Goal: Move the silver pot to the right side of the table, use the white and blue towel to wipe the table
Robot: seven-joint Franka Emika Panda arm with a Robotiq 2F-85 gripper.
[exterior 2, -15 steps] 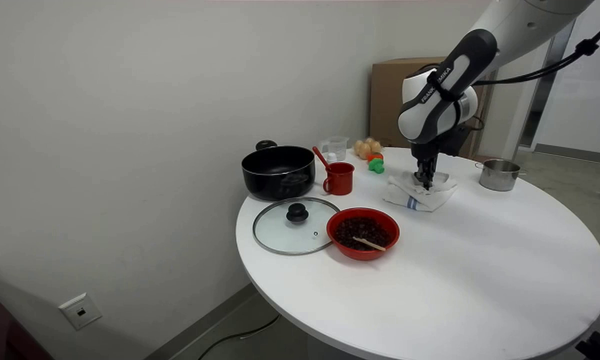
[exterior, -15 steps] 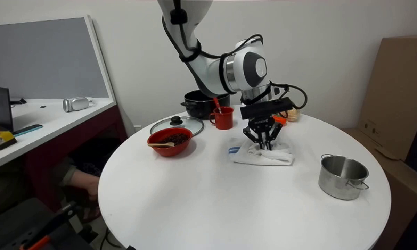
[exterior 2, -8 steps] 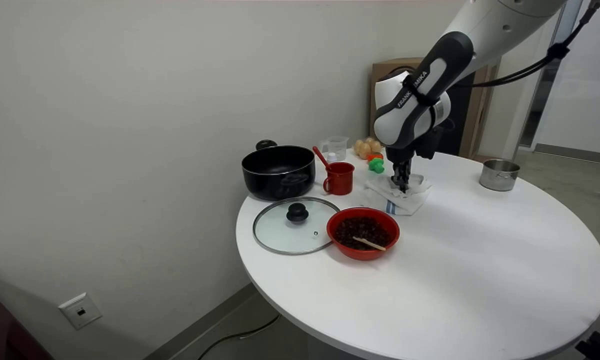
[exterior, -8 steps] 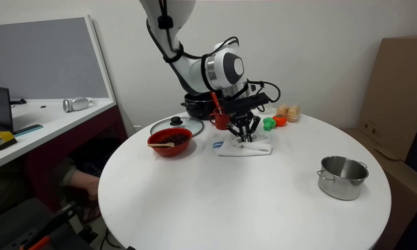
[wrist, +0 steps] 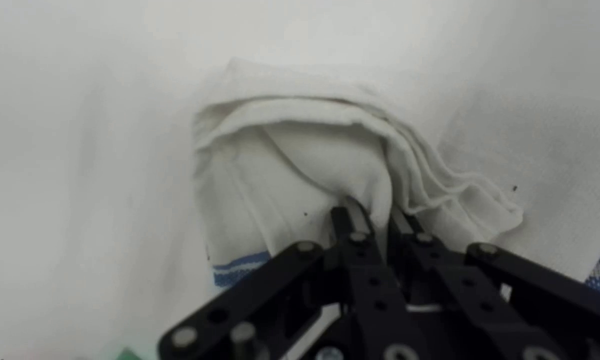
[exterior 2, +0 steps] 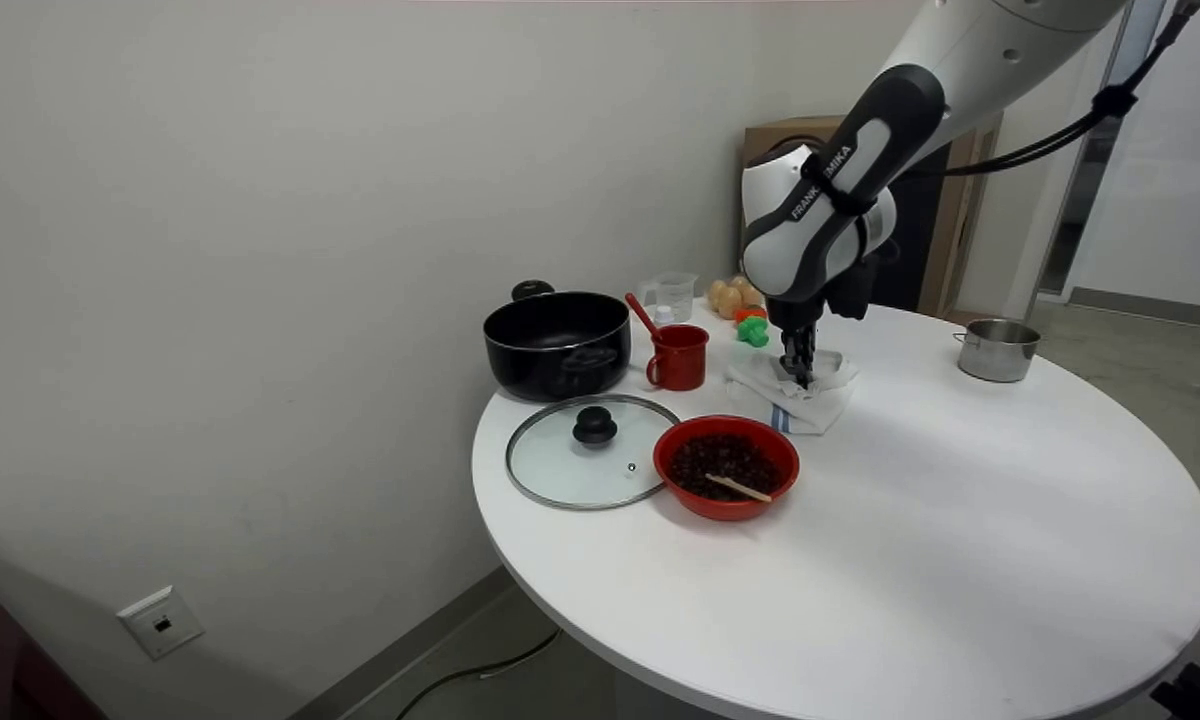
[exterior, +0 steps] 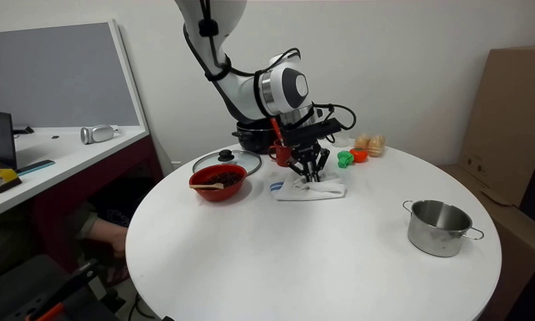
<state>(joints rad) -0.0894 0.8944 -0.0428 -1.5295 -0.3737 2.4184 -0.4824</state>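
The white towel with blue stripes (exterior: 325,192) lies folded and bunched on the round white table (exterior: 267,267). It also shows in an exterior view (exterior 2: 828,405) and in the wrist view (wrist: 320,155). My gripper (exterior: 312,179) points down at the towel's middle. In the wrist view the gripper (wrist: 373,218) is shut on a raised fold of the towel, with cloth between the fingertips. The towel's underside is hidden. The silver pot (exterior: 434,236) stands upright near the table's right edge in an exterior view, apart from the gripper; it also shows in an exterior view (exterior 2: 997,357).
A red bowl (exterior: 223,195) with dark contents and a wooden spoon stands by a glass lid (exterior 2: 560,465). A red mug (exterior 2: 682,365) and black pot (exterior 2: 550,370) are close to the arm. Green (exterior: 345,158) and orange (exterior: 359,155) items and eggs (exterior: 369,142) sit behind.
The gripper has slid the towel across the table toward the red mug and bowl, mostly in the earlier half second. The silver pot has turned in place; its handles point differently.
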